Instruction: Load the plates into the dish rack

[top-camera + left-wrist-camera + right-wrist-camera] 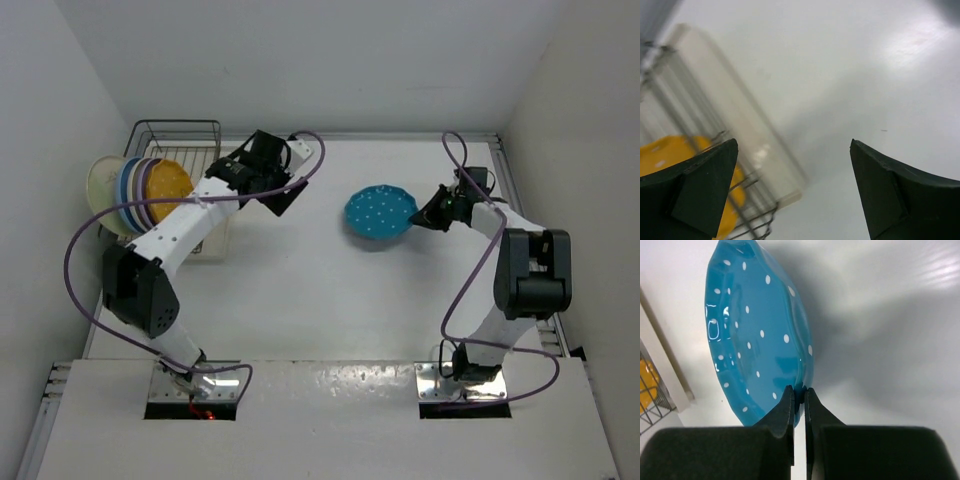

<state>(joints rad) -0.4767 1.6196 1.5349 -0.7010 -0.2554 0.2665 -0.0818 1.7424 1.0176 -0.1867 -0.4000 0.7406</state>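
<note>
The teal plate with white dots (380,212) is held above the table at mid-right. My right gripper (421,213) is shut on its right rim; in the right wrist view the fingers (799,396) pinch the rim of the plate (752,335). The dish rack (178,140) stands at the far left and holds several upright plates: cream (103,183), light blue, lavender and orange-yellow (168,181). My left gripper (283,182) is open and empty, just right of the rack. The left wrist view shows the rack's beige tray (740,125) and the orange-yellow plate (670,150).
White walls close in on the left, back and right. The rack's back half has bare wire slots (190,135). Purple cables loop off both arms.
</note>
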